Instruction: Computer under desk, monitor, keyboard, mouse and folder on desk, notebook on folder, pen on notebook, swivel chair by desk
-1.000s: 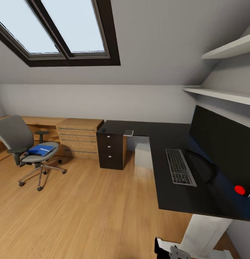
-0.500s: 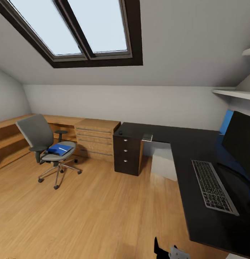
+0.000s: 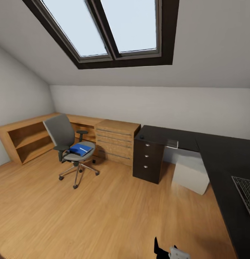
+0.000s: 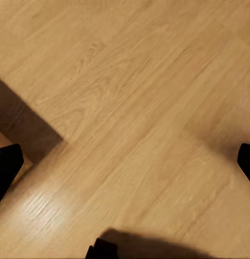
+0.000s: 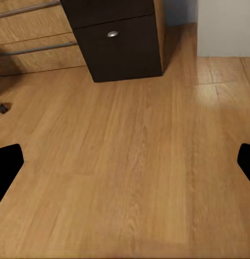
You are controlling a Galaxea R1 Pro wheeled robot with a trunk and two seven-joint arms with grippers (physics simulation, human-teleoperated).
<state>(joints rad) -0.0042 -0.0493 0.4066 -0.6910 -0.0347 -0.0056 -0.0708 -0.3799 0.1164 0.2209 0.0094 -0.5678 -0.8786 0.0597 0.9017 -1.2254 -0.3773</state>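
Observation:
The swivel chair stands on the wood floor at the left, away from the desk. The blue folder lies on its seat. The black L-shaped desk runs along the back wall and down the right side. The pale computer sits on the floor under it. The keyboard shows at the right edge. A small black mouse lies at the desk's left corner. A thin grey flat item lies at the desk's front edge. The monitor is out of view. My left gripper and right gripper are open over the floor.
Light wooden low cabinets and open shelves line the back and left walls. The dark drawer unit, also, stands under the desk's left end. A chair castor is nearby. A skylight is overhead.
The head view has swung left: the monitor has left the picture, and the chair and cabinets have shifted toward the middle. No object has moved by itself.

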